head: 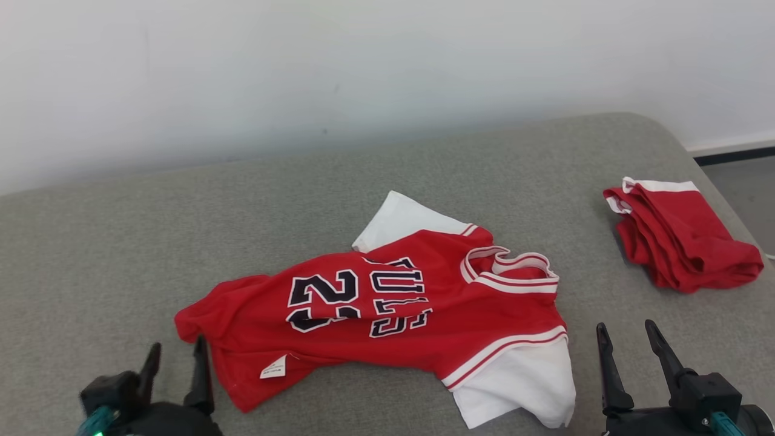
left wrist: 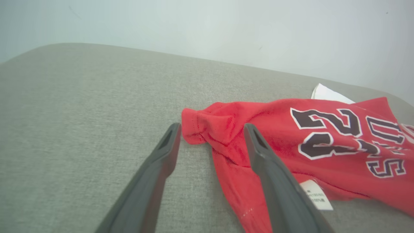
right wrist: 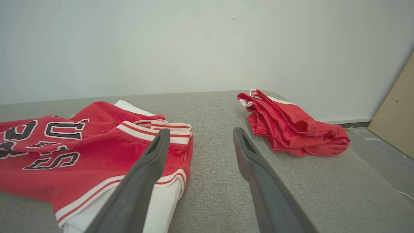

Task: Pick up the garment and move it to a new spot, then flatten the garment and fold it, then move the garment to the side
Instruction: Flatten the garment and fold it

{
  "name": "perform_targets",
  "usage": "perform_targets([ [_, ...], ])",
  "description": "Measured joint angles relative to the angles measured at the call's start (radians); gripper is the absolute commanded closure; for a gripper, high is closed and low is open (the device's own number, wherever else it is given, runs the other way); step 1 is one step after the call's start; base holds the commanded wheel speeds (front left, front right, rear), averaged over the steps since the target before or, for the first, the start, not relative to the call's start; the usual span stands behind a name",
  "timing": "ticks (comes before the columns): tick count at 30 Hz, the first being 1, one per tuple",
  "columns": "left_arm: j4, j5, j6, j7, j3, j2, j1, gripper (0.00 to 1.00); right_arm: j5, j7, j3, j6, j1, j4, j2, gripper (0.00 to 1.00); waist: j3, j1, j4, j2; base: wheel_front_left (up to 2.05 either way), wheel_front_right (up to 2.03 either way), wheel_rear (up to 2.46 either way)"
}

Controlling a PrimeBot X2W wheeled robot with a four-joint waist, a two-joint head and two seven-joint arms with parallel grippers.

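Note:
The garment (head: 387,303) is a red jersey with dark numbers and white sleeves, lying rumpled in the middle of the grey padded surface (head: 121,242). My left gripper (head: 178,345) is open at the lower left, just short of the jersey's bunched hem corner. In the left wrist view that corner of the garment (left wrist: 278,116) lies at the tips of my left gripper (left wrist: 212,126), with the jaws apart and gripping nothing. My right gripper (head: 625,327) stands open at the lower right, beside the white sleeve. From the right wrist, the garment (right wrist: 97,142) lies left of my right gripper (right wrist: 201,130).
A second red piece of clothing (head: 681,242) lies folded near the surface's right edge, also seen as the red bundle (right wrist: 291,126) from the right wrist. A pale wall rises behind. Floor and a tan board (right wrist: 394,116) show past the right edge.

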Motion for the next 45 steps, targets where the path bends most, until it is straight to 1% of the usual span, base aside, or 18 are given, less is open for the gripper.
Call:
perform_targets([
  [1,0.000,0.000,0.000,0.000,0.000,0.000,0.000,0.00,0.000,0.000,0.000,0.000,0.000,0.000,0.000,0.00,0.000,0.0000,0.000,0.0000,0.00,0.00,0.00],
  [4,-0.164,0.027,-0.001,-0.002,0.046,-0.011,0.099,0.00,-0.004,0.000,-0.009,0.000,0.001,0.004,0.000,0.00,-0.010,0.0000,0.018,-0.0001,0.00,0.00,0.00],
  [7,-0.301,0.069,-0.004,-0.002,0.063,-0.040,0.193,0.00,-0.015,0.002,-0.021,0.000,0.002,0.018,0.000,0.00,-0.021,0.0000,0.037,-0.0001,0.00,0.00,0.00],
  [12,-0.424,0.111,-0.022,-0.002,0.091,-0.062,0.293,0.00,0.001,0.088,-0.030,0.000,-0.002,0.078,0.000,0.00,-0.038,-0.0001,0.066,0.0000,0.00,0.00,0.00],
  [18,-0.487,0.129,-0.028,-0.002,0.106,-0.078,0.344,0.00,0.006,0.242,-0.038,0.000,-0.084,0.160,0.001,0.00,-0.041,-0.0001,0.082,-0.0001,0.00,0.00,0.00],
  [22,-0.499,0.142,-0.035,-0.002,0.104,-0.082,0.347,0.00,0.012,0.350,-0.062,0.000,-0.161,0.233,0.000,0.00,-0.029,0.0000,0.088,-0.0001,0.00,0.00,0.00],
  [26,-0.501,0.155,-0.041,-0.002,0.100,-0.085,0.343,0.00,0.029,0.452,-0.063,0.000,-0.244,0.310,-0.004,0.00,-0.012,-0.0001,0.095,0.0000,0.00,0.00,0.00],
  [32,-0.502,0.173,-0.052,-0.002,0.097,-0.086,0.308,0.00,0.042,0.601,-0.063,0.000,-0.372,0.416,-0.033,0.00,0.032,0.0000,0.103,0.0000,0.00,0.00,0.00],
  [35,-0.502,0.177,-0.053,-0.002,0.093,-0.087,0.292,0.00,0.050,0.667,-0.046,0.000,-0.416,0.463,-0.043,0.00,0.054,0.0001,0.108,0.0000,0.00,0.00,0.00],
  [36,-0.501,0.179,-0.054,-0.002,0.093,-0.087,0.286,0.00,0.062,0.683,-0.037,0.000,-0.425,0.475,-0.045,0.05,0.061,0.0001,0.111,0.0000,0.00,0.00,0.00],
  [37,-0.500,0.179,-0.057,-0.002,0.092,-0.087,0.283,0.00,0.072,0.695,-0.029,0.000,-0.434,0.487,-0.047,0.65,0.068,0.0000,0.113,0.0000,0.00,0.00,0.00],
  [38,-0.500,0.180,-0.061,-0.002,0.092,-0.087,0.279,0.00,0.080,0.702,-0.022,0.000,-0.444,0.496,-0.049,1.00,0.074,0.0000,0.116,0.0000,0.00,0.00,0.00],
  [40,-0.500,0.182,-0.062,-0.002,0.092,-0.087,0.270,0.00,0.095,0.687,-0.014,0.000,-0.464,0.500,-0.055,1.00,0.086,0.0001,0.120,0.0000,0.00,0.00,0.00],
  [45,-0.501,0.185,-0.068,-0.002,0.096,-0.087,0.250,0.00,0.088,0.585,-0.026,0.000,-0.535,0.507,-0.069,1.00,0.115,0.0001,0.128,0.0000,0.00,0.00,0.00],
])
